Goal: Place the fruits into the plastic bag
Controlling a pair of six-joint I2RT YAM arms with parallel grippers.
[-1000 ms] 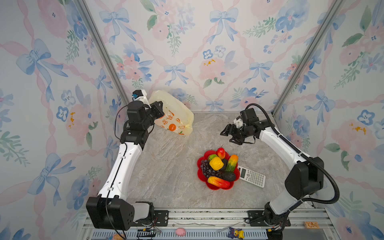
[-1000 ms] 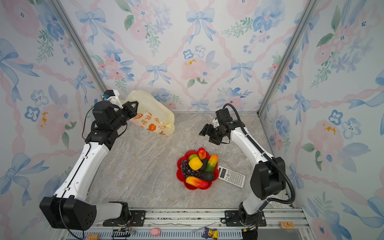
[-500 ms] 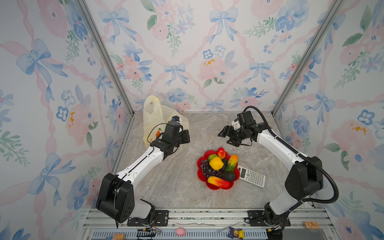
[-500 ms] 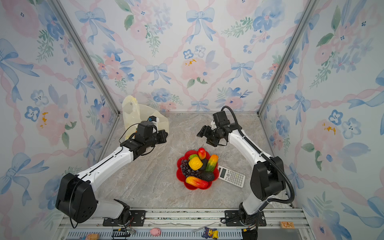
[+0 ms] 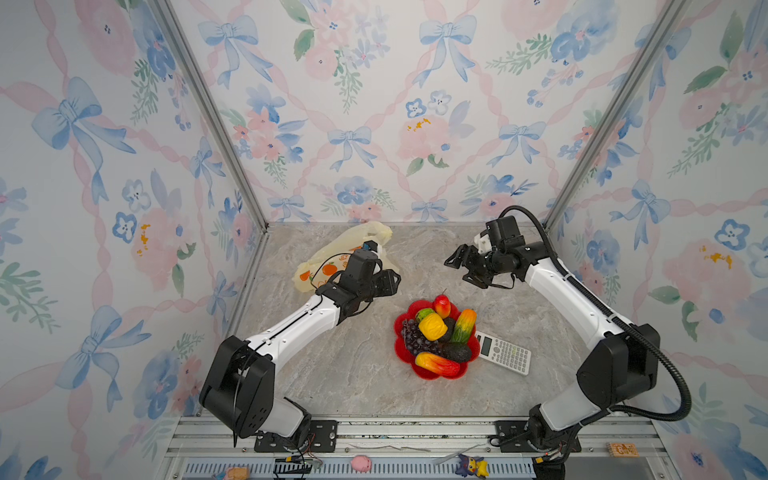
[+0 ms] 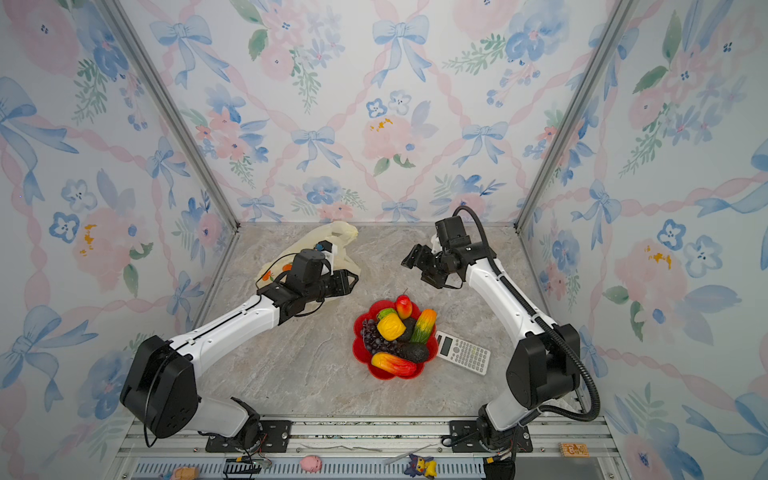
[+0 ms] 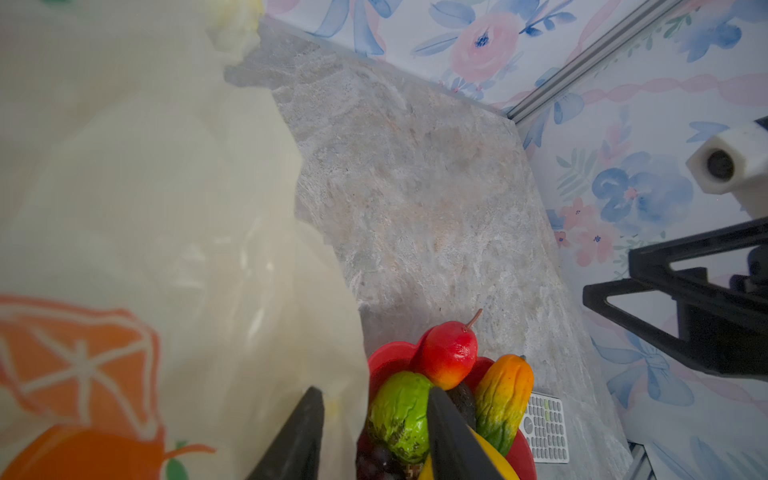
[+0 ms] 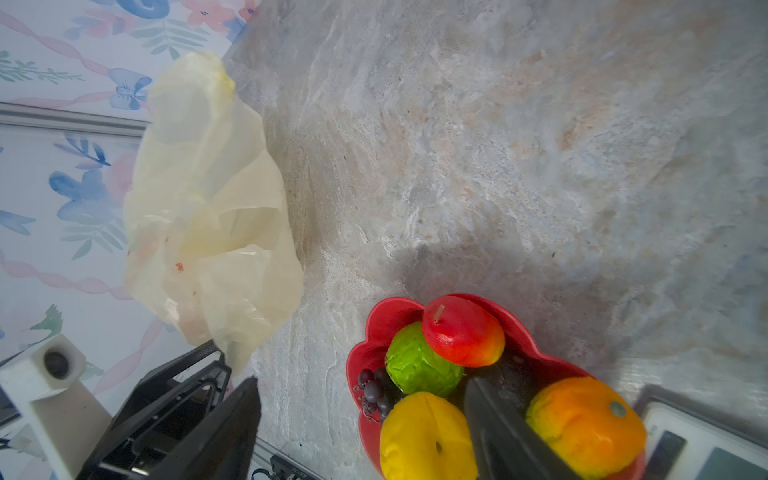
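One change is noted: the plastic bag (image 5: 332, 253), held aloft a second ago, is now lowered onto the table (image 5: 332, 365) near the red flower-shaped dish (image 5: 428, 376), on its far-left side, and the left gripper (image 5: 395, 282), then clamped on it, is seen with jaws parted. Eight fruits (image 5: 433, 326) are left in that dish and the empty right gripper (image 5: 459, 272) is held wide beyond its far rim, so packing is judged not begun. The bag is seen crumpled, pale yellow, orange-printed, its mouth undiscernible.

Quantities: fruits (image 5: 436, 363), eight (one apple (image 5: 441, 305), one green ball (image 5: 424, 313), one yellow lumpy fruit (image 5: 432, 326), two mangoes (image 5: 464, 324), two avocados (image 5: 457, 352), one grape bunch (image 5: 411, 338)); plastic bag (image 5: 332, 255), one; red dish (image 5: 412, 309), one; calculator (image 5: 505, 355), one.
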